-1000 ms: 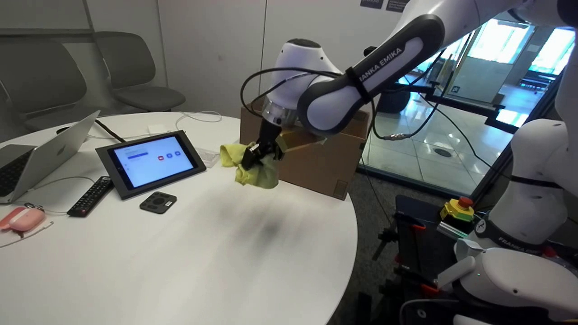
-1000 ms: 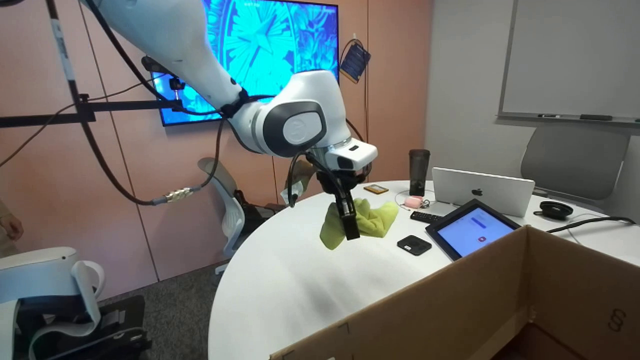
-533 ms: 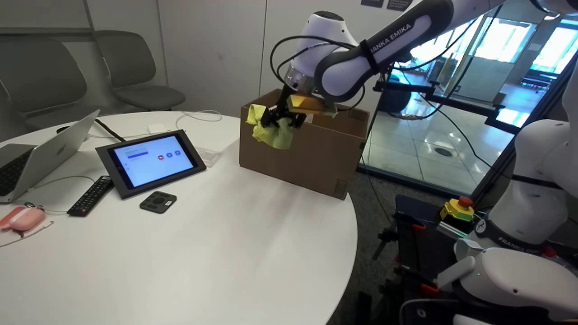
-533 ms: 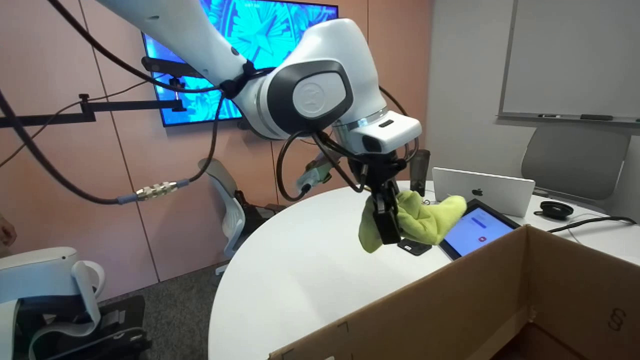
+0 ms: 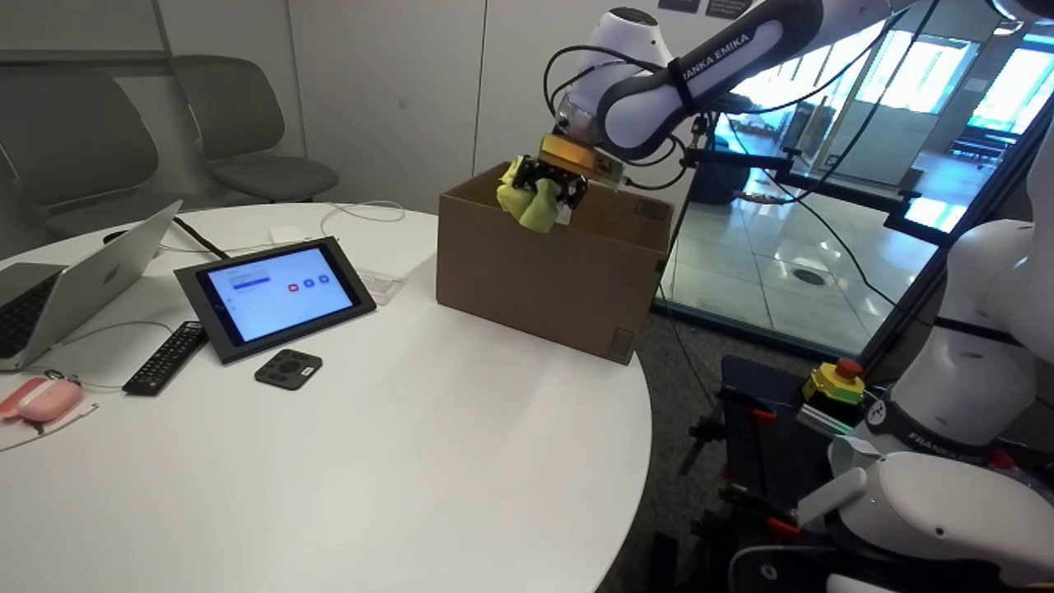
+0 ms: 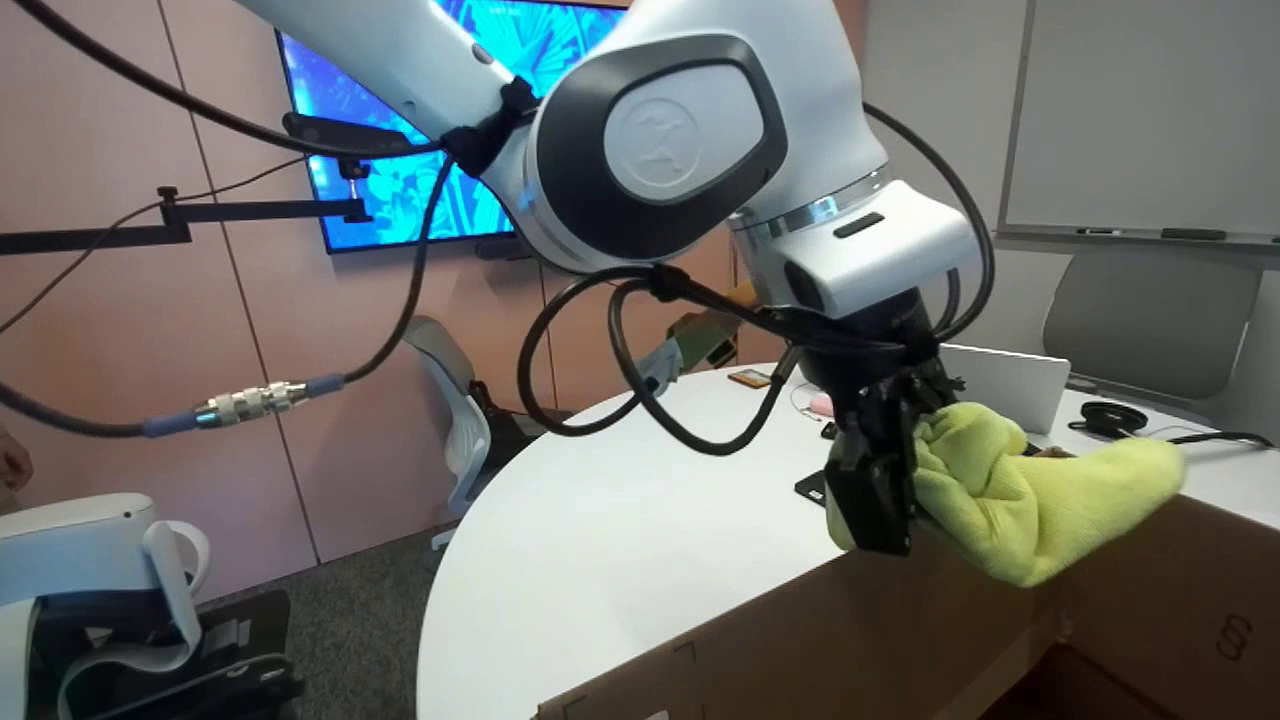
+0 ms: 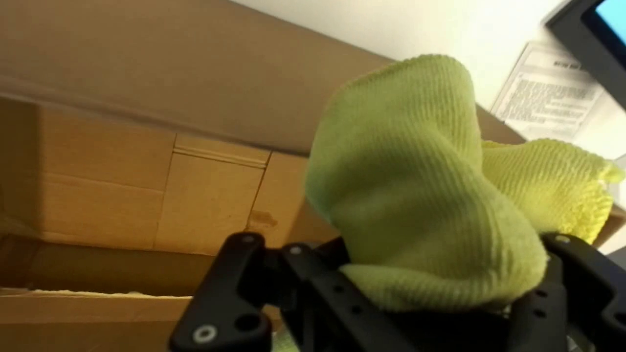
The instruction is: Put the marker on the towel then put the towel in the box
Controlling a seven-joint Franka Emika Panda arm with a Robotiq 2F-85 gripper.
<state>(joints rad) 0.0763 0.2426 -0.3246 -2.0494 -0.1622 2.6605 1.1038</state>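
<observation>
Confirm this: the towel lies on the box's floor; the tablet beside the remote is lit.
Wrong on the towel: the gripper holds it up at the top of the box, as both exterior views show. The tablet beside the remote is lit.

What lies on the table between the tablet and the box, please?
A printed sheet lies between the tablet and the box in an exterior view; the wrist view shows it there too.

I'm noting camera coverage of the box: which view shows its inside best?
The wrist view: it looks into the box, baring the widest stretch of inner surface, though the towel blocks part. Both exterior views show parts of its inner walls.
</observation>
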